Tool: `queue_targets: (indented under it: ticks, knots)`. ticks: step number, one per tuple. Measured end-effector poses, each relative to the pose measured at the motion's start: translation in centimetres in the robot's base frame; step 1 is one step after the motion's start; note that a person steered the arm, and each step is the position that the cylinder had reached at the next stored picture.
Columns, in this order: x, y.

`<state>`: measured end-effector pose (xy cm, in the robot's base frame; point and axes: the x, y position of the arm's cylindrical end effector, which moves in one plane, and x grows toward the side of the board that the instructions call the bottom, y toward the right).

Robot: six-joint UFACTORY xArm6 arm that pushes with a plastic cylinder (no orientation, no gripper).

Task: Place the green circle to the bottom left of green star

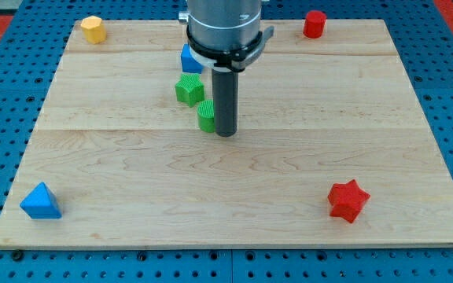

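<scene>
You had no hand on this arm, so nothing was open, shut or held; there was only the dark rod, and my tip (226,134) sat on the desk (234,204) a little above its middle.

The green circle (205,115) was touching the rod on its 9 o'clock side, partly hidden by it. The green star (189,90) stood just beside the circle, up toward 11 o'clock from it. So the circle lay to the lower right of the star, not the lower left. It looked like the job was not done yet.

To do this step well, you would want to push the circle toward 9 o'clock from where my tip was. Go slowly and keep my tip behind the middle of the circle, or the round block may roll off to one side. Watch the star too. The circle was very close to it, and a push aimed too high could knock it away.

The blue block (190,60) sat right behind the star at 12 o'clock, partly hidden by the arm. The yellow block (93,29), red cylinder (314,23), red star (347,200) and blue triangle (40,202) were well apart, near the corners.
</scene>
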<state>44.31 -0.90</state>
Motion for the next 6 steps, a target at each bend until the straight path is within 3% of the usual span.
queue_targets:
  ticks: [1, 2, 3, 5, 6]
  knots:
    - [0.0, 0.4]
    - [-2.9, 2.4]
    - [-3.7, -0.1]
    - [-1.6, -3.7]
    - [3.6, -1.1]
